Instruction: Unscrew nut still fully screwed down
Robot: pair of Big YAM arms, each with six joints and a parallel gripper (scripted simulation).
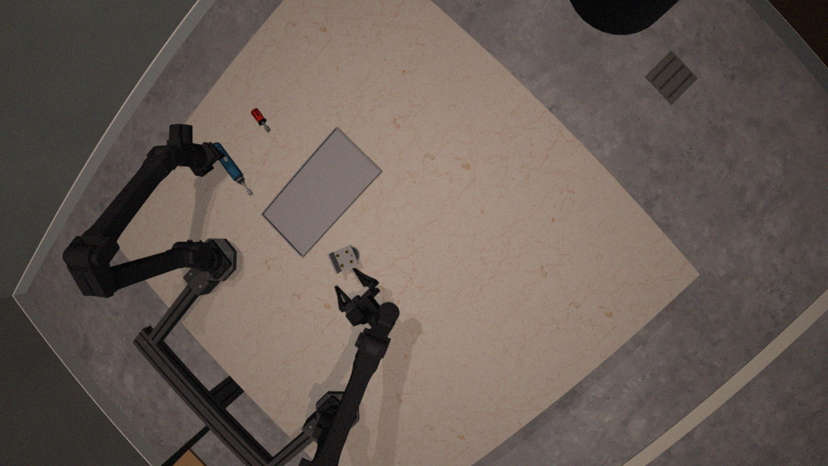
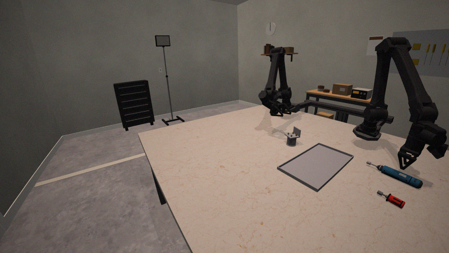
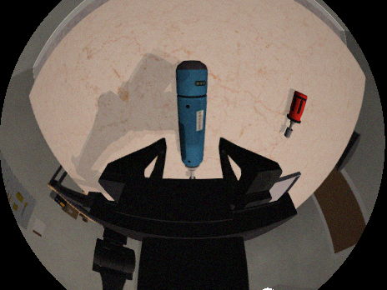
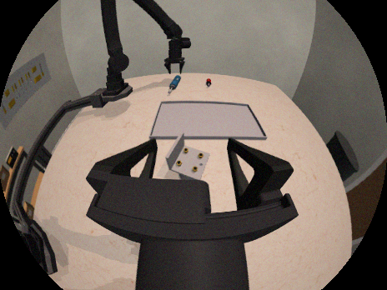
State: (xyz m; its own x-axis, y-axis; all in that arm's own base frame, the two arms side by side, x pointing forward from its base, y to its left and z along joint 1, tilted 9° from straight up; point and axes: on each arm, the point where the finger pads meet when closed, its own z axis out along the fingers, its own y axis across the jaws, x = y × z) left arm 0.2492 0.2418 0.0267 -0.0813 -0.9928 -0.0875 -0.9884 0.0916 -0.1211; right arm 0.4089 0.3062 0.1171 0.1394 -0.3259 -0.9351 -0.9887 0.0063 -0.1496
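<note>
The joint module (image 2: 291, 142) stands upright. The grey bracket (image 1: 346, 260) (image 4: 189, 160) sits on top, its flange upright. Several brass nuts are on the bracket plate, one nut (image 4: 194, 169) nearest my right gripper; which is fully down I cannot tell. My right gripper (image 1: 346, 278) (image 4: 192, 142) is open and empty, beside and above the module. The electric nut driver (image 1: 230, 165) (image 2: 399, 175) (image 3: 192, 121) (image 4: 176, 81) lies on the table, blue barrel, socket towards the tray side. My left gripper (image 3: 192, 142) (image 2: 403, 167) is open above the barrel, fingers either side of it in the wrist view.
A shallow grey tray (image 1: 321, 191) (image 2: 315, 166) (image 4: 204, 120) lies between the driver and the module. A short red hand nut driver (image 1: 257, 115) (image 2: 395, 200) (image 3: 298, 107) (image 4: 208, 81) lies beside the electric one. A dark frame (image 1: 182, 376) joins the two arm bases.
</note>
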